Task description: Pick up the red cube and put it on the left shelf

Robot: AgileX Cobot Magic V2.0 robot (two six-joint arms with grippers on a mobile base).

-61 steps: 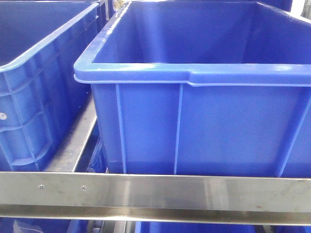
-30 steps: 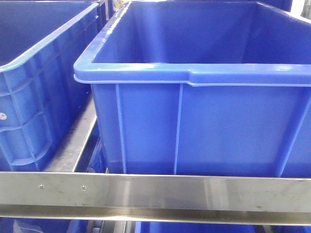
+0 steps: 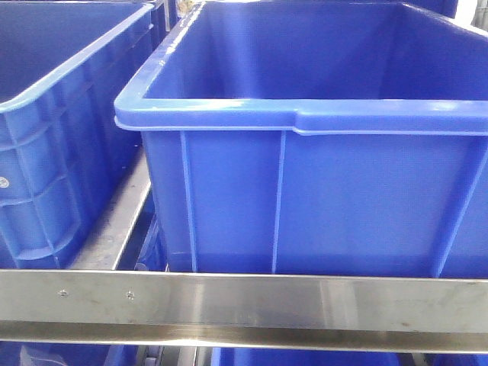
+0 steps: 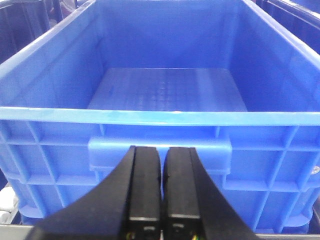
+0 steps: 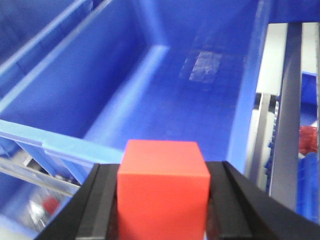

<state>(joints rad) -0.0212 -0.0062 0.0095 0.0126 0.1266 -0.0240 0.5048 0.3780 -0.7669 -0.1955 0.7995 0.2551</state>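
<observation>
The red cube (image 5: 162, 187) is clamped between the black fingers of my right gripper (image 5: 162, 172), held above the near rim of a deep-blue ribbed crate (image 5: 165, 95) on the steel shelf. The shelf's brushed steel rail (image 3: 244, 301) runs across the front view below a blue crate (image 3: 305, 114). My left gripper (image 4: 162, 150) is shut with nothing between its pads, just in front of the handle of another blue crate (image 4: 160, 115). Neither gripper shows in the front view.
A second blue crate (image 3: 53, 137) stands at the left in the front view, a steel rail between the two. In the right wrist view vertical steel rails (image 5: 287, 100) run at the right, with a reddish object (image 5: 309, 140) beyond them.
Only the view has shifted very slightly; the crates and rail stand as before.
</observation>
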